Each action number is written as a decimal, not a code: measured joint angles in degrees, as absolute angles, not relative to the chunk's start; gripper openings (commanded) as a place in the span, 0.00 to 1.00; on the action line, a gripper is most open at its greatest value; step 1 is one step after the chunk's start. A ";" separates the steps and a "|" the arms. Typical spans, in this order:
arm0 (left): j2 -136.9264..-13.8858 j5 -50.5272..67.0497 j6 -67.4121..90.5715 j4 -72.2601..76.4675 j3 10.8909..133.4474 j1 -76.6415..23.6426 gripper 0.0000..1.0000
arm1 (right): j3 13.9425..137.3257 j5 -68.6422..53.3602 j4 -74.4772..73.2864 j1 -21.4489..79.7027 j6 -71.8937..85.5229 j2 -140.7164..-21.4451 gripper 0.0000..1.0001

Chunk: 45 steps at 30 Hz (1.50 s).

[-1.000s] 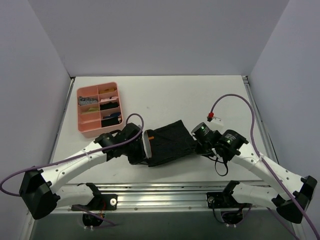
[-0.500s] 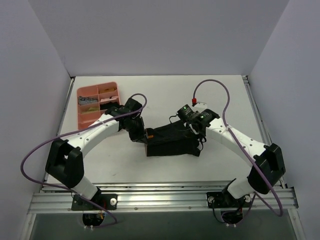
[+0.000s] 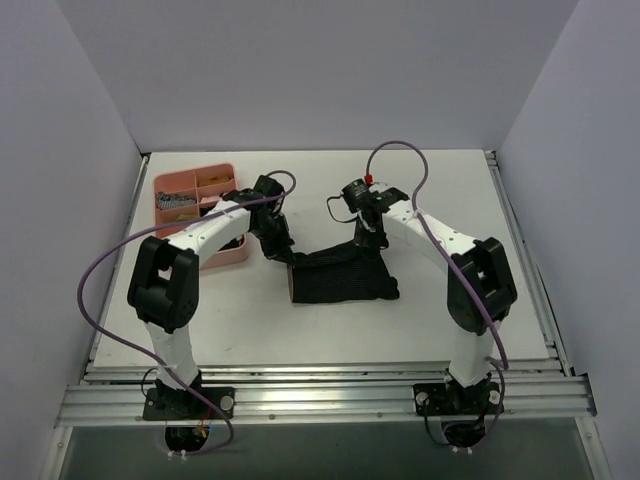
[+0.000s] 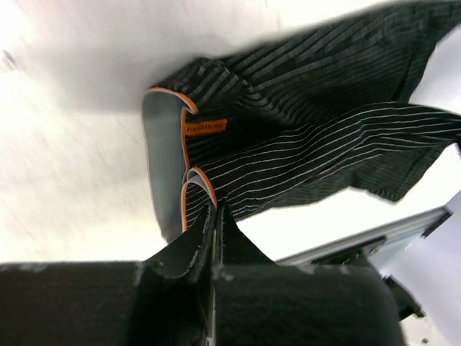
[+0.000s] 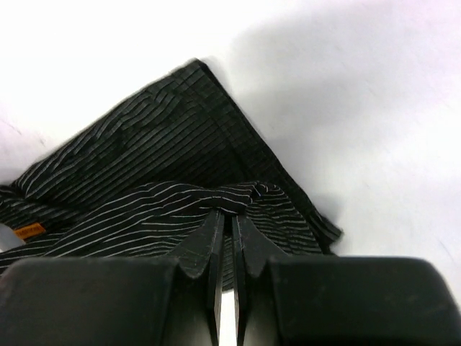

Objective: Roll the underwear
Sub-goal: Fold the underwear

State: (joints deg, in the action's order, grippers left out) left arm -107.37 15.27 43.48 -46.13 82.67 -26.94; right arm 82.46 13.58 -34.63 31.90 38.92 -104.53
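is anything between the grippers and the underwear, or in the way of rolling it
Nothing visible. The left gripper is shut on the underwear at its banded edge, and the right gripper is shut on a fold at the other side, so both touch it directly. The pink tray sits to the left, apart from the cloth.

The top camera looked down from above the near edge over the whole table [image 3: 330, 190]. The wrist cameras sat close behind the left gripper [image 4: 216, 209] and the right gripper [image 5: 229, 216], and all three views shared the underwear [image 3: 340, 278].
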 measured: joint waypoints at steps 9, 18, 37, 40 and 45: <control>-114.13 12.08 41.63 -47.86 89.71 -21.87 0.57 | 95.11 10.85 -32.93 29.41 32.82 -118.04 0.25; -112.20 11.60 37.50 -48.21 91.31 -22.87 0.57 | 87.13 7.18 -32.62 29.23 31.62 -110.00 0.29; -101.19 9.45 41.52 -41.30 68.84 -36.01 0.55 | 63.96 5.28 -29.65 29.17 34.61 -99.48 0.24; -103.72 7.42 41.82 -40.88 68.16 -35.48 0.55 | 63.46 5.85 -28.45 28.64 34.00 -100.95 0.24; -105.47 7.31 42.87 -41.01 67.75 -34.83 0.55 | 62.54 7.16 -27.53 27.92 32.05 -101.56 0.26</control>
State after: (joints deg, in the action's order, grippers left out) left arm -105.47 7.31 42.87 -41.01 67.75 -34.83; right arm 62.54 7.16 -27.53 27.92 32.05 -101.56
